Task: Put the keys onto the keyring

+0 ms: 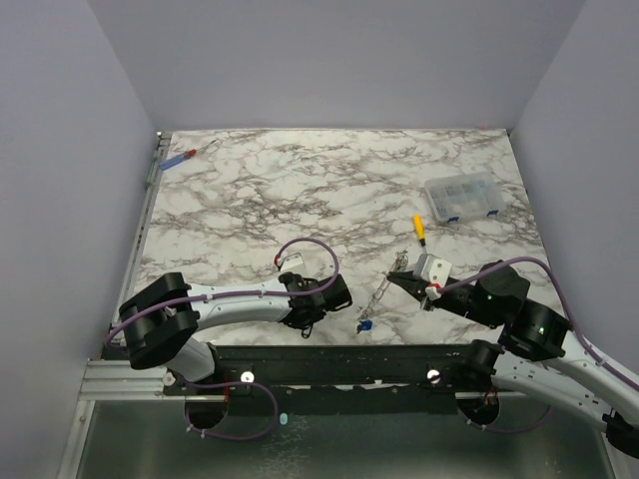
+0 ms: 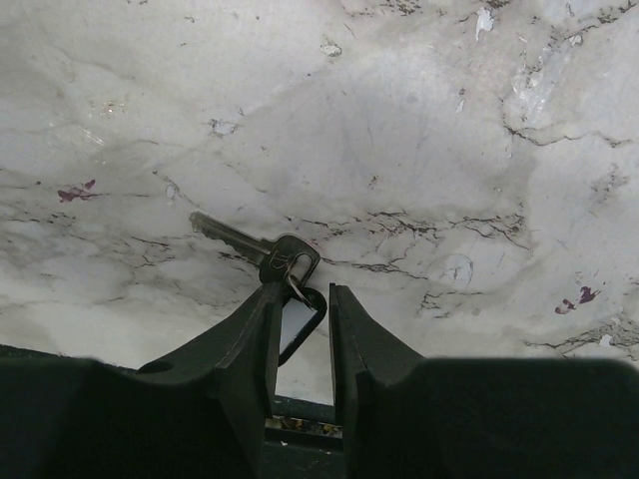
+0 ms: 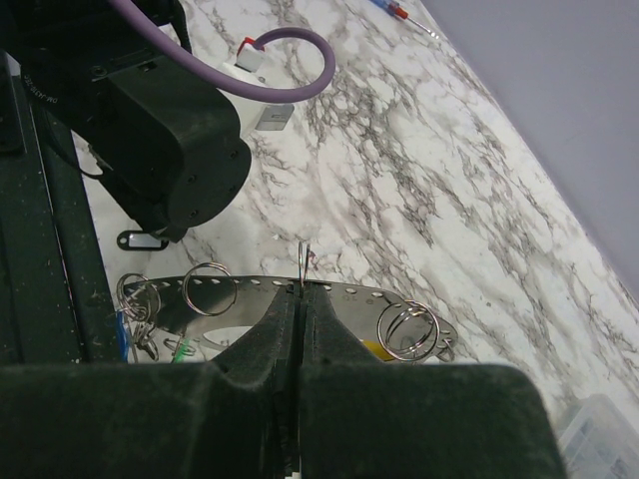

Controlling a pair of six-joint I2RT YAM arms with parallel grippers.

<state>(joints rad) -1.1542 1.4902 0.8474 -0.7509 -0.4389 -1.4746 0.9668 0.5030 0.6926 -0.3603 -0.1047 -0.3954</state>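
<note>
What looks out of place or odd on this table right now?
Nothing is spilled or broken. The one stray is the red-and-blue screwdriver, lying alone at the far left corner of the table by the edge, far from the keys and clear box.

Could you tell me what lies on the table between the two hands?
In the top view, a blue-capped key hangs from the keyring between the left hand and right hand.

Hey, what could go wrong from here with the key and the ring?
1. The right gripper pinches only a thin edge of the keyring, so it could twist or slip out.
2. The left gripper could close on just the tag, so the key may swing and miss.
3. The two arms sit close together and could bump.
</note>
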